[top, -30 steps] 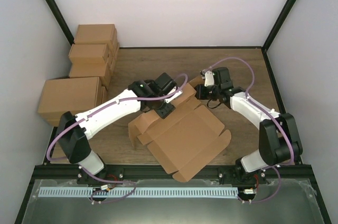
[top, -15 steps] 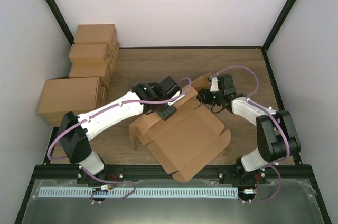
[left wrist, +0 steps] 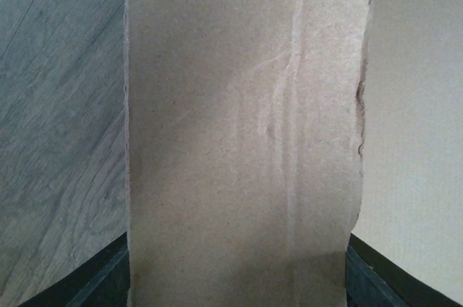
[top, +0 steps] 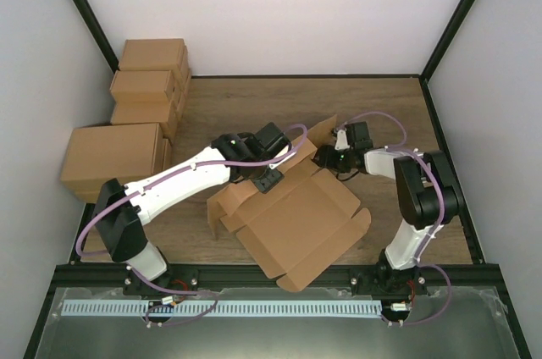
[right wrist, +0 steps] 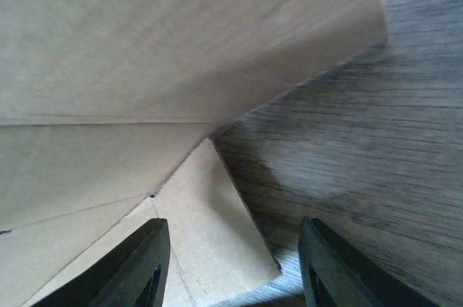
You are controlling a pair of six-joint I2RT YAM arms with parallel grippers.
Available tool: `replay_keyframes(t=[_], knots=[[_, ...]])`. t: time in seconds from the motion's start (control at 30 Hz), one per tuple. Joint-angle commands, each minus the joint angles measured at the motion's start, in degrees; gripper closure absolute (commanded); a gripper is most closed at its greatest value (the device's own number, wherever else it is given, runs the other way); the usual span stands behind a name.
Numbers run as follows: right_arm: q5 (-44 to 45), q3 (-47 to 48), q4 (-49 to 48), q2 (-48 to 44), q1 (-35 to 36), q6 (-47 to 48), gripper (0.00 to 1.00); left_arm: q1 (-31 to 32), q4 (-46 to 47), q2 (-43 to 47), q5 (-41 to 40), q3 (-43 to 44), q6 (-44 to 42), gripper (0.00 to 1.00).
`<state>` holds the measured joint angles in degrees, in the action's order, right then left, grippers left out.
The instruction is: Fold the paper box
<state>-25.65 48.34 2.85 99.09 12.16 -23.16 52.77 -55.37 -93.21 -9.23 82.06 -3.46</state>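
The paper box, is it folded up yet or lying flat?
Partly folded. The paper box has its big panel flat on the table, with left and far flaps raised.

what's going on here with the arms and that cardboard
Two robot arms are partway through folding the paper box on the table. The left gripper is at the box's far left edge, a cardboard flap filling the space between its fingers. The right gripper is open beside the raised far flap, holding nothing. The main panel lies flat.
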Motion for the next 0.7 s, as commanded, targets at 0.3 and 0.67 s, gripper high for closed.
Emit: replay_keyframes(t=[0.3,0.67], knots=[[-15.62,-3.29,-5.74,-4.24,-0.69,2.88,0.68,0.16,-0.67,-2.45,1.62,-0.2,-0.45,0.4],[-19.67,-7.37,-7.59,-4.37,-0.4,2.61,0.7,0.15,-1.6,-3.1,2.86,-0.59,-0.88,0.4]])
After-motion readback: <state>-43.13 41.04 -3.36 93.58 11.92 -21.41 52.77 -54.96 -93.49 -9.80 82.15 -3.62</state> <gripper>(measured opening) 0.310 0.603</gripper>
